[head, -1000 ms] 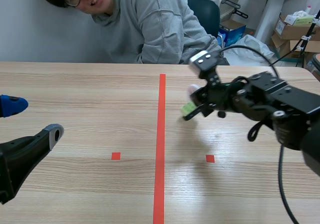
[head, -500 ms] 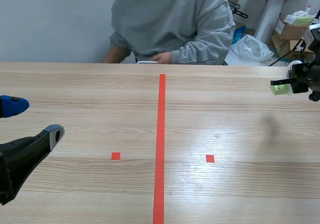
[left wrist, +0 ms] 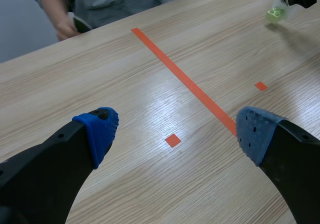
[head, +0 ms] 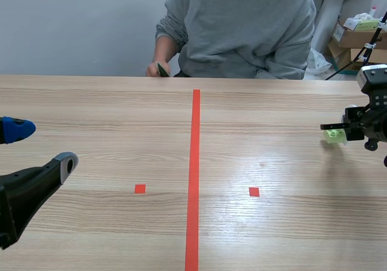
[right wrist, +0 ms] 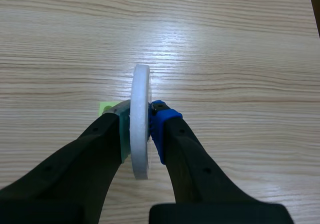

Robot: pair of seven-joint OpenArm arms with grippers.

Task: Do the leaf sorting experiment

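Note:
My right gripper (head: 349,129) hovers over the table's right edge, shut on a white disc (right wrist: 140,119) held edge-on between its pads. A light-green piece (head: 334,135) sticks out beside the disc, toward the table's middle; it also shows in the left wrist view (left wrist: 276,14). My left gripper (head: 39,147) is open at the left edge, nothing between its fingers (left wrist: 100,129). Across the table a person's hand (head: 156,70) holds a dark green leaf (head: 162,70); the same leaf (left wrist: 80,23) appears far ahead of the left gripper.
A long orange-red tape line (head: 194,174) runs down the table's middle, with a small square mark on each side. The person in a grey sweatshirt (head: 242,29) sits at the far edge. Boxes (head: 357,35) stand behind at the right.
The right arm has pulled back from near the middle line to the right edge, carrying the disc, then dropped a little. The person sat up and brought a leaf to the far edge.

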